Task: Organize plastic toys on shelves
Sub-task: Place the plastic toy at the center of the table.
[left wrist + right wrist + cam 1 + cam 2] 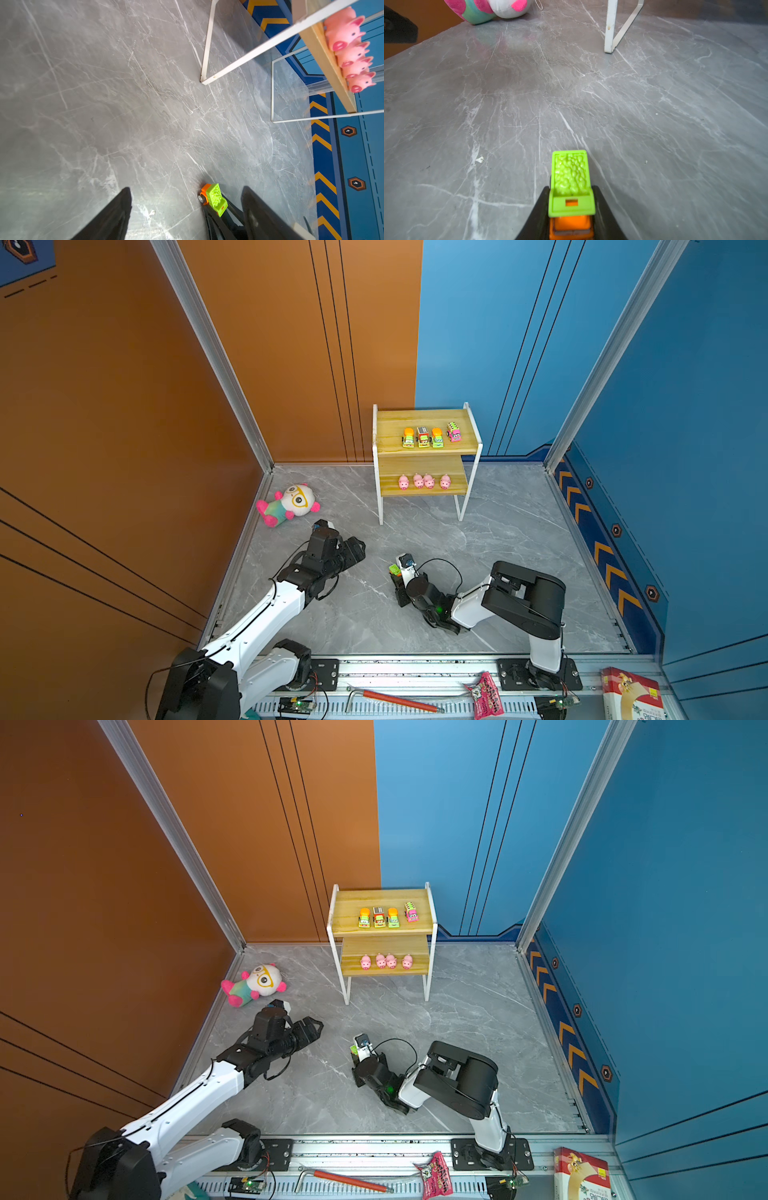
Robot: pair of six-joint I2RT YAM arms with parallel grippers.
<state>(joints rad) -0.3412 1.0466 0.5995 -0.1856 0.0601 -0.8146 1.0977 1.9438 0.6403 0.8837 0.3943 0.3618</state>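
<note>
Pinched in the right gripper (570,188), low down: green-and-orange truck (571,176), seemingly the last loose toy. Off to its side, left gripper (356,549) spread, empty. Far ahead, on the shelves (419,449), four trucks (430,436) up top, four pigs (424,481) below; leaves one placement, by the look of it.

1. A grey marble-patterned tabletop (519,564) fills the lower middle of both top views.
2. At frame centre a small two-tier rack (379,502) stands on it, with yellowish wooden boards in a thin white metal frame.
3. Upper board (388,427): four small plastic toy trucks (423,437) in a row.
4. Lower board (392,488): four tiny pink pig figures (428,481) side by side.
5. A white-headed plush doll with pink limbs (289,504) lies on the tabletop at centre left, near its left edge.
</note>
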